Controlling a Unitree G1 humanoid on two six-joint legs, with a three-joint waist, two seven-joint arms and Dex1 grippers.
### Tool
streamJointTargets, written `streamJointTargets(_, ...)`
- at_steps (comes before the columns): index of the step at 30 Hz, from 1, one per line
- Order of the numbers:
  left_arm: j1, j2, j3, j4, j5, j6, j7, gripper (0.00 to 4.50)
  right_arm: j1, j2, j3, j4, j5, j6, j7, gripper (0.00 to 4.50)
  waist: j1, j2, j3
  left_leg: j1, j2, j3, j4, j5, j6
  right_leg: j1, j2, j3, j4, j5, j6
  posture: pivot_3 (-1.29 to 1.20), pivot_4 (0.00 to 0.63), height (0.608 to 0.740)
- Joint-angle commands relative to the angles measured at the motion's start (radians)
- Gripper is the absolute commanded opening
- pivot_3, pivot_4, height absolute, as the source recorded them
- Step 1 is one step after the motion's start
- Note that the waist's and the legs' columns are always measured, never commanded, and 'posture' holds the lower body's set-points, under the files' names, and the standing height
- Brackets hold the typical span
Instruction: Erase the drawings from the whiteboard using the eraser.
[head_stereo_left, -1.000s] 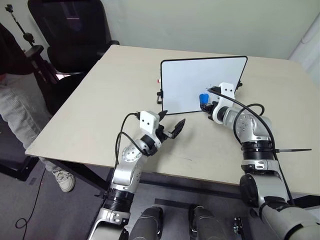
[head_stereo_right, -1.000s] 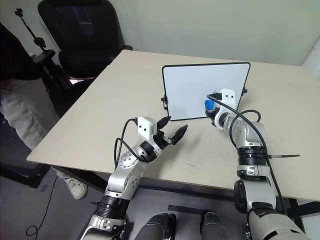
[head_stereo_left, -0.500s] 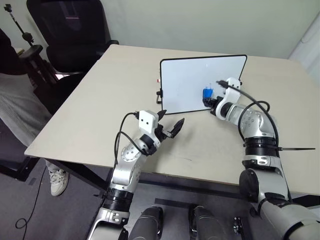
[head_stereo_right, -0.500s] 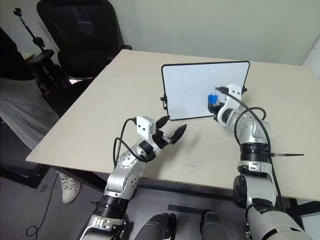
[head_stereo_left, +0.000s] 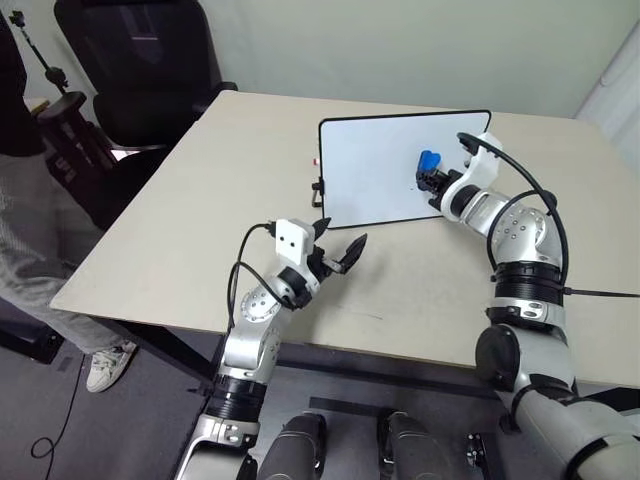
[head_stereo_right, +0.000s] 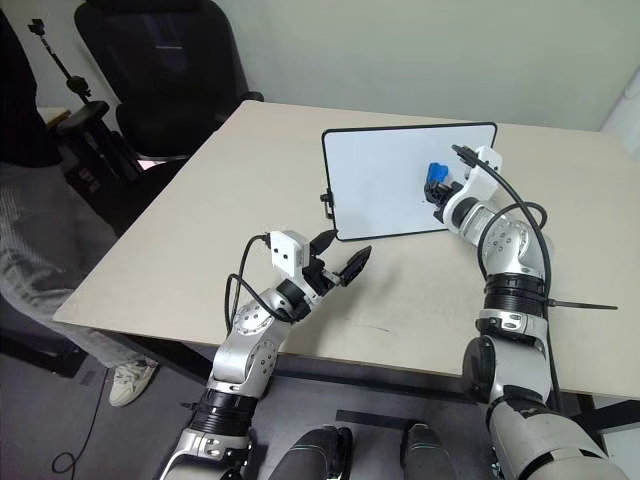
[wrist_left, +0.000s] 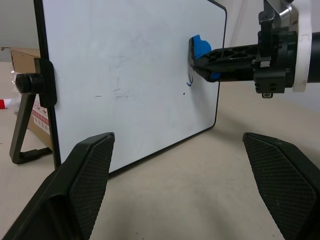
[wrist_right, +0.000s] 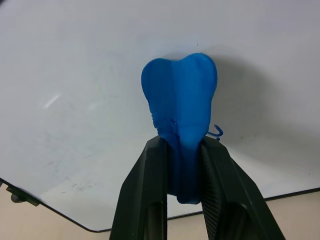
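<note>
We're mid-wipe: right gripper (wrist_right: 182, 150), jaws clamped on the eraser (wrist_right: 181, 102), presses it against the whiteboard (head_stereo_left: 370, 165) standing on the bench (head_stereo_left: 200, 200). A blue stroke (wrist_right: 216, 132) apparently remains beside it; next, sweep there. Left gripper (head_stereo_left: 340, 248) hangs jaws apart.

Stood upright on the table: whiteboard (head_stereo_left: 375, 170), white with a thin black frame, rounded corners and a small black clip at its side, propped on a black foot. Pressed against its face near the right edge: eraser (wrist_right: 181, 102), bright blue, squeezed and folded. Left beside the eraser: drawings (wrist_left: 189, 81), one small curled blue stroke and a dot, amid faint grey smudges.
</note>
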Motion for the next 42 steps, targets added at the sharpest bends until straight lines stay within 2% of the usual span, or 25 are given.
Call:
streamJointTargets(1, -0.023, 0.000, 0.005, -0.016, 0.001, -0.029, -0.003, 4.50, -0.011, -0.001, 0.027, 0.031, -0.010, 0.026, -0.018, 0.67, -0.001, 0.000, 0.000, 0.000, 0.000, 0.000, 0.000, 0.000, 0.000, 0.000, 0.000, 0.000, 0.000, 0.000, 0.000, 0.00, 0.150, 0.740)
streamJointTargets(17, -0.048, 0.000, -0.001, 0.019, 0.002, -0.046, -0.008, 4.50, 0.001, -0.030, 0.119, 0.069, -0.052, 0.151, 0.009, 0.67, -0.004, 0.000, 0.000, 0.000, 0.000, 0.000, 0.000, 0.000, 0.000, 0.000, 0.000, 0.000, 0.000, 0.000, 0.000, 0.00, 0.150, 0.740)
streamJointTargets(21, -0.052, -0.005, -0.002, 0.026, 0.003, -0.049, -0.008, 4.50, -0.010, -0.031, 0.082, 0.070, -0.049, 0.094, -0.010, 0.67, -0.004, 0.000, 0.000, 0.000, 0.000, 0.000, 0.000, 0.000, 0.000, 0.000, 0.000, 0.000, 0.000, 0.004, -0.006, 0.00, 0.150, 0.740)
streamJointTargets(31, -0.065, -0.009, 0.004, 0.049, 0.000, -0.062, -0.011, 4.50, -0.053, -0.048, -0.034, 0.074, -0.001, 0.016, -0.027, 0.67, -0.004, 0.000, 0.000, -0.001, 0.000, 0.000, 0.000, 0.000, 0.000, -0.001, 0.000, 0.000, -0.001, 0.003, -0.005, 0.00, 0.150, 0.740)
streamJointTargets(42, -0.061, -0.002, 0.012, 0.042, -0.005, -0.060, -0.016, 4.50, -0.088, -0.052, -0.070, 0.043, 0.041, -0.006, -0.023, 0.67, -0.005, 0.000, 0.000, -0.001, 0.000, 0.000, 0.000, 0.000, 0.000, -0.001, 0.000, 0.000, 0.000, 0.001, -0.001, 0.00, 0.150, 0.740)
